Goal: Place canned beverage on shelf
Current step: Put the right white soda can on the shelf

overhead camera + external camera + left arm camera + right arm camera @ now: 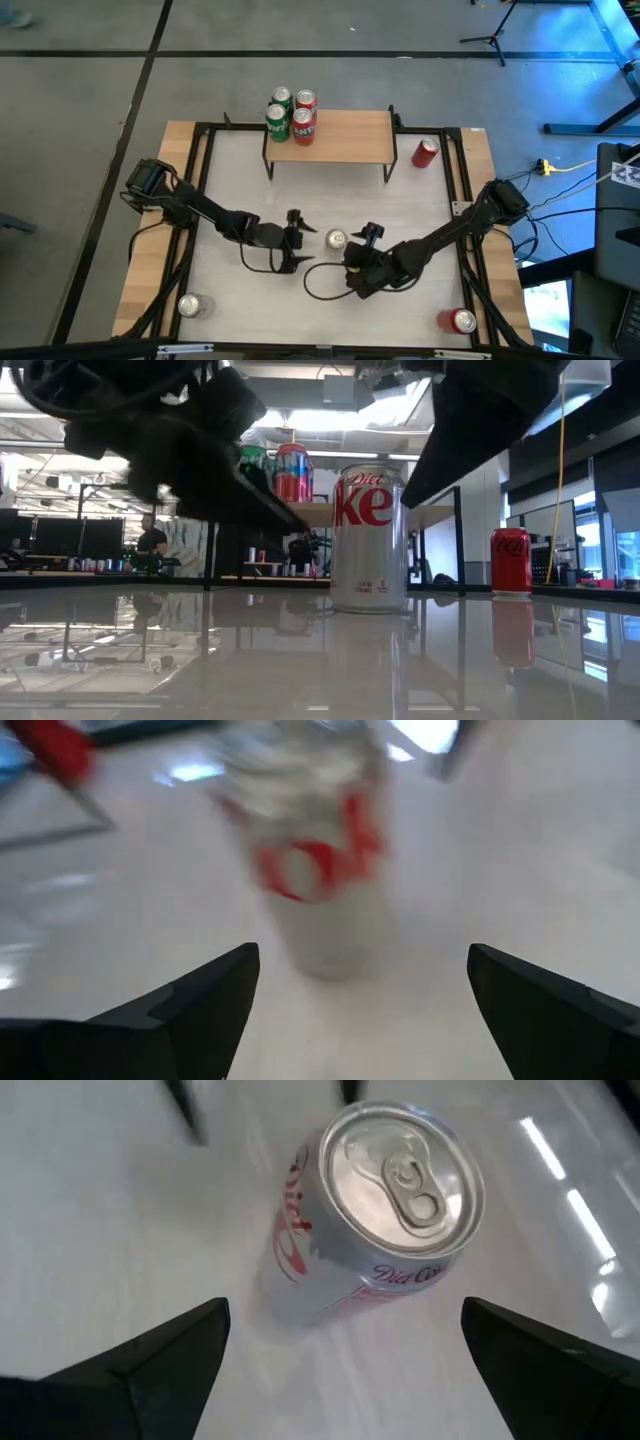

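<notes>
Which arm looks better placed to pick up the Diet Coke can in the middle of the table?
Probably the left. The left gripper, open, faces the Diet Coke can level from the side. The right gripper, also open, sits equally close but looks down on its lid.

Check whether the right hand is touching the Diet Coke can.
Apart. In the right wrist view, the open right hand hangs over the upright Diet Coke can, bare table showing between fingers and can.

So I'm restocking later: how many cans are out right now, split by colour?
Green cans: 2, on the shelf
Red cans: 4, two on the shelf, two on the table
Silver cans: 2, both on the table
Total: 8
</notes>
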`<state>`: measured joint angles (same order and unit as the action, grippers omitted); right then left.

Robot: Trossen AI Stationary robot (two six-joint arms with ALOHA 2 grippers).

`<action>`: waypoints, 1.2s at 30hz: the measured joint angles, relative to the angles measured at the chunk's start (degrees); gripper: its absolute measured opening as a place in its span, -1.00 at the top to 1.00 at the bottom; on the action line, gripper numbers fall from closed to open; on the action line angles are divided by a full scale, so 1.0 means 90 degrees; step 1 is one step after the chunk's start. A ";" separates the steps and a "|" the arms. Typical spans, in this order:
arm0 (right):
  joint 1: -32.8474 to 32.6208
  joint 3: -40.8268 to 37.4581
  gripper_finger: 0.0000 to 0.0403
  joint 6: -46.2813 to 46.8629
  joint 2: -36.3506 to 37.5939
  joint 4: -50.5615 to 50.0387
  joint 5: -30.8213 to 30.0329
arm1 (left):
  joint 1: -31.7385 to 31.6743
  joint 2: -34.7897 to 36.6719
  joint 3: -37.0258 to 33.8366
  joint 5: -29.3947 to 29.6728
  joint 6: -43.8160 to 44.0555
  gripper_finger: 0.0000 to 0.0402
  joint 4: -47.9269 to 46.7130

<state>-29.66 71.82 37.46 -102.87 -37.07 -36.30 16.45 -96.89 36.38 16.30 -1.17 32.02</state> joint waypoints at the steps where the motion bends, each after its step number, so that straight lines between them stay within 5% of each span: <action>1: -0.0017 -0.0060 -0.96 0.0127 -0.0002 0.0104 -0.0104 | -0.0022 0.0011 0.0000 0.0182 -0.0099 -0.73 0.0109; 16: 0.0145 -0.0492 -0.96 0.0310 -0.0158 0.0524 -0.0462 | -0.0547 -0.1014 0.0089 -0.1179 -0.0572 -0.73 0.1573; 30: 0.0149 -0.0487 -0.96 0.0452 -0.0135 -0.0976 -0.0340 | -0.0042 -0.1199 0.0359 -0.1950 -0.0500 -0.73 0.1516; 36: 0.0069 -0.0179 -0.96 0.0799 -0.0131 -0.1553 0.0352 | 0.0176 -0.1008 0.0357 -0.1902 -0.0243 -0.73 0.0934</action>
<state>-29.04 70.22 44.65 -104.05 -51.04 -33.13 18.04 -105.96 39.59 -0.82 -3.36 40.43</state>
